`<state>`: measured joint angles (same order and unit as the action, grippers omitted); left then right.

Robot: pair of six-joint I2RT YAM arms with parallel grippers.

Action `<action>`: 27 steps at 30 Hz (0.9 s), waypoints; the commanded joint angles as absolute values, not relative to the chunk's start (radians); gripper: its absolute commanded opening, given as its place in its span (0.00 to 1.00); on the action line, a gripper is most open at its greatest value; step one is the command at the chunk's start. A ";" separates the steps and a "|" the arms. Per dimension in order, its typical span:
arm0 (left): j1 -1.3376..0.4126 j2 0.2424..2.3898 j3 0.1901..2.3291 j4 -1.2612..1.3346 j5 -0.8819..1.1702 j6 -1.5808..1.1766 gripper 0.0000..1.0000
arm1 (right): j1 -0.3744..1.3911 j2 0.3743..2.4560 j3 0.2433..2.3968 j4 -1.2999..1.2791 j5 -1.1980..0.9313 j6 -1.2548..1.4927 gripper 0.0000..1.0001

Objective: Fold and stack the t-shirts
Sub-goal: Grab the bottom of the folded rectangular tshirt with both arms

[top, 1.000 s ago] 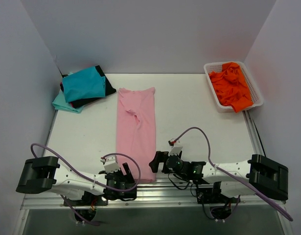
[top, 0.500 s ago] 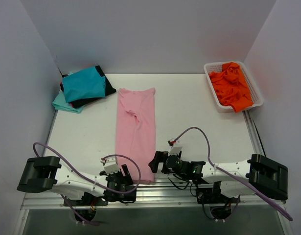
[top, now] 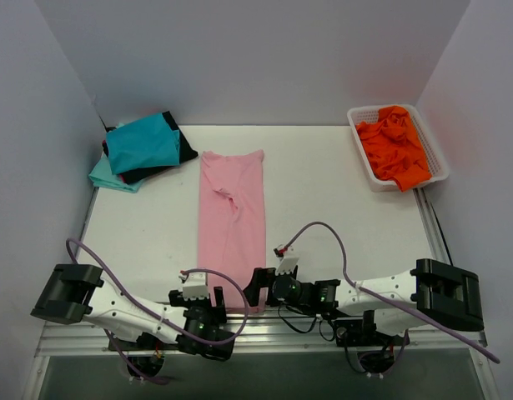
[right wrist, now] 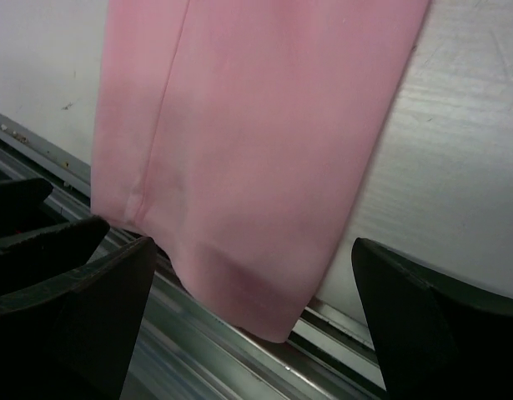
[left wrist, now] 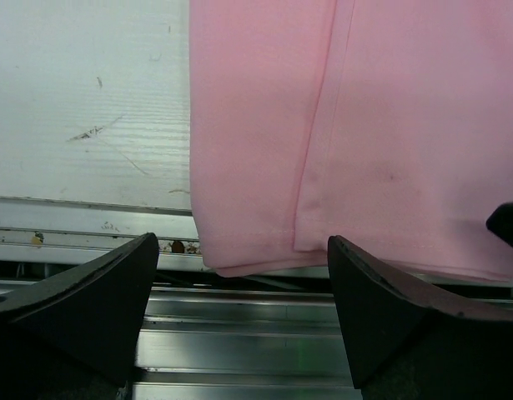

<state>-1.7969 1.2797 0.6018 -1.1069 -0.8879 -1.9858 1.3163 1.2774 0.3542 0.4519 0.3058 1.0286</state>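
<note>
1. Teal cloth tops the folded stack (top: pixel 141 148) in the far left corner of the table (top: pixel 339 200), with black and pale aqua layers showing beneath it. We take that pile to be where finished shirts go.
2. Our left gripper (left wrist: pixel 242 250) sits low at the near edge. Its fingers are spread wide and hold nothing, and they frame the left near corner of the pink hem.
3. Our pink t-shirt (top: pixel 232 225) lies flat as a long narrow strip from close to the far edge to the near edge, with its hem just overhanging the metal rail (left wrist: pixel 239 308). It looks thin, light and limp, so we expect it to sag from any hold and slide easily on the smooth top. The two near hem corners seem the best places to pinch. We would take every layer at once, so the strip can be carried over itself.
4. Our right gripper (right wrist: pixel 252 250) mirrors the left. Its fingers are wide apart and empty, with the right near corner of the hem between them.
5. Crumpled in the white basket (top: pixel 381 185) at the far right, the orange t-shirt (top: pixel 394 146) has not been folded.
</note>
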 commanded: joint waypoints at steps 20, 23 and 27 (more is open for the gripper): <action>-1.801 1.227 0.546 -1.144 -0.902 -2.396 0.91 | 1.408 1.268 0.270 0.498 0.307 1.193 0.91; -1.801 1.224 0.540 -1.141 -0.897 -2.399 0.91 | 1.414 1.311 0.284 0.517 0.302 1.189 0.87; -1.801 1.218 0.523 -1.123 -0.893 -2.407 0.91 | 1.414 1.321 0.282 0.523 0.307 1.190 0.79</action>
